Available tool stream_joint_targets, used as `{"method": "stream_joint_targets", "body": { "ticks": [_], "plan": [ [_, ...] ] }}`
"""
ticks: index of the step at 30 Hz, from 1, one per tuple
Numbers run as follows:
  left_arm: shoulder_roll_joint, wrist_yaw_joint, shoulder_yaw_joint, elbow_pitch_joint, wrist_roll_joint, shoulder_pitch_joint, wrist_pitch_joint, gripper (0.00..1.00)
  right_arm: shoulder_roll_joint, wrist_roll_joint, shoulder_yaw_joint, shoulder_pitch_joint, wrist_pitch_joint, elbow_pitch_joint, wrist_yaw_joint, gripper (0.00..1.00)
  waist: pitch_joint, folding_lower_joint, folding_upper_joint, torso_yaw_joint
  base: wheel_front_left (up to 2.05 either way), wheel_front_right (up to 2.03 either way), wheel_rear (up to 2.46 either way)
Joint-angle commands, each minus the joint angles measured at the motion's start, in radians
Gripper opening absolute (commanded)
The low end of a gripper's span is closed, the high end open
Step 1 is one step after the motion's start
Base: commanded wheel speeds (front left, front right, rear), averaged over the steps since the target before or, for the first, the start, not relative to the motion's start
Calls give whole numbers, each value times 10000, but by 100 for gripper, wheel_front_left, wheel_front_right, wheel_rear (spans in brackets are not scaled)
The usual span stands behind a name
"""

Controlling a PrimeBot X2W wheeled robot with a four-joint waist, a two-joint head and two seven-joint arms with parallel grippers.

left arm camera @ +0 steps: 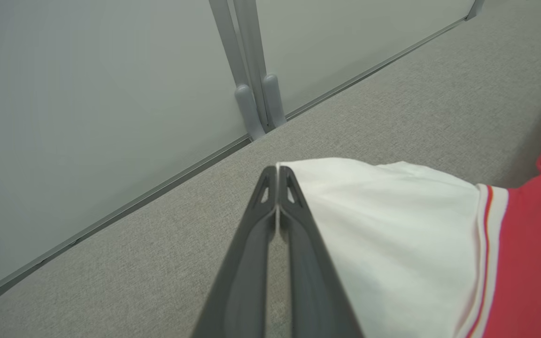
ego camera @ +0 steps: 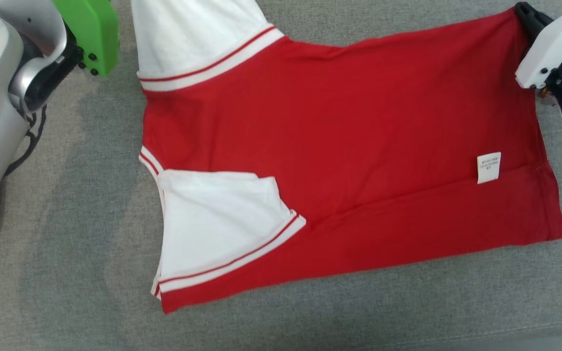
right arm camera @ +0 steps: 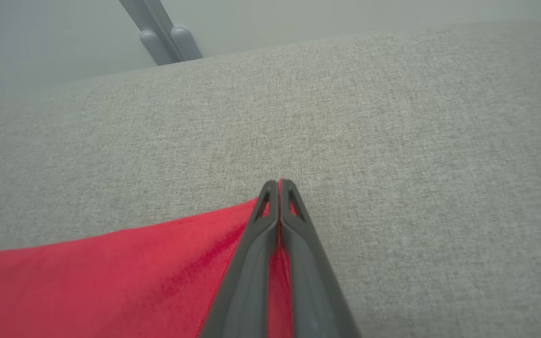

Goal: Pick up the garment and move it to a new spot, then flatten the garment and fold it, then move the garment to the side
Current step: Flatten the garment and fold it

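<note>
The garment (ego camera: 349,146), a red shirt with white sleeves, lies spread on the grey surface (ego camera: 66,273) in the middle of the head view. Its neck side is toward the robot's left and its hem toward the right. The near sleeve (ego camera: 222,224) is already folded in over the red body. The far sleeve (ego camera: 198,34) reaches out past the top edge. A small white label (ego camera: 489,167) shows near the hem.

The left gripper (left arm camera: 277,176) has its 2 fingers pressed together on the end of the far white sleeve (left arm camera: 392,234); a thin white line of cloth shows between them. The right gripper (right arm camera: 279,188) is closed in the same way on the far corner of the red hem, with red cloth caught between its tips.

I judge that the step in hand is a fold of the far edge toward the near edge. To do it well, both grippers should lift only a little and travel together at the same speed, so that the far edge stays straight and taut. The far sleeve should come to rest inside the red body, and the 2 edges should meet before the fingers let go.

The surface is a woven grey fabric with some darker patches. Behind it stands a pale wall with a grey post (left arm camera: 251,94).
</note>
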Motion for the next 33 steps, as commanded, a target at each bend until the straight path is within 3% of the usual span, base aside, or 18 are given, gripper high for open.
{"method": "stream_joint_targets", "body": {
  "ticks": [1,10,22,27,33],
  "plan": [
    [18,-8,60,133,97,-348,-256,0,-175,151,-84,-268,-178,-12,-8,0,49,0,0,41,0,0,0],
    [-85,-8,-167,452,-291,-373,-1210,0,-589,666,179,-193,-840,-480,-8,0,3,0,0,213,0,0,0],
    [698,5,-547,-1093,-1419,1472,-1885,0,-1264,1296,161,1572,-1061,-1480,-8,0,-859,0,0,680,0,0,0],
    [1166,284,-602,-2074,-1714,2473,-2029,0,-1540,1417,-156,2603,-1103,-1883,-10,0,-1252,0,0,886,0,0,0],
    [1771,916,-739,-3611,-1944,3799,-2207,0,-1631,1439,-559,3944,-967,-2546,-8,0,-1461,0,0,1028,0,0,0]
  ]
}}
